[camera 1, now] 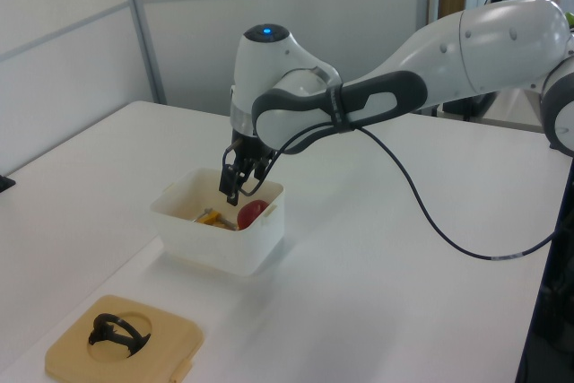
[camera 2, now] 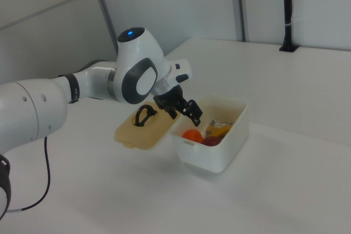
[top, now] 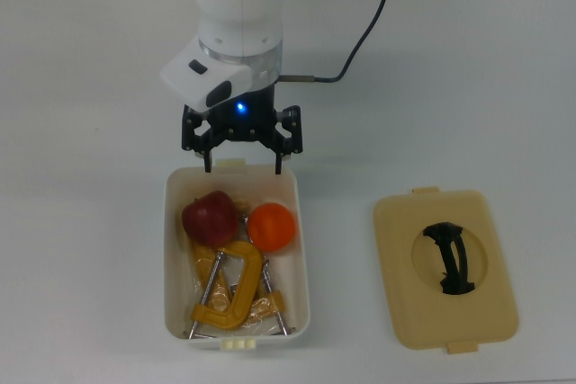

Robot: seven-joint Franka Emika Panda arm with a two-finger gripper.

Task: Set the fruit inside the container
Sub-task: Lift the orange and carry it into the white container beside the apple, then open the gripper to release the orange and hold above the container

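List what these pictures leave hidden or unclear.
- Tub floor: top view, covered by the apple, orange and clamps.
- Orange: left view, hidden behind the tub's near wall.
- Clamps: right view, only a yellow bit shows above the rim.
- Lid: right view, partly hidden by the arm and tub.
- Arm base: cut off in every view.

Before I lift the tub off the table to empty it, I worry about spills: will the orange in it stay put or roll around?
The orange is round and smooth, so it would probably roll if the tub tilts. It sits close against the apple and the yellow clamp, which may hold it. The tub's walls look high enough to keep it in.
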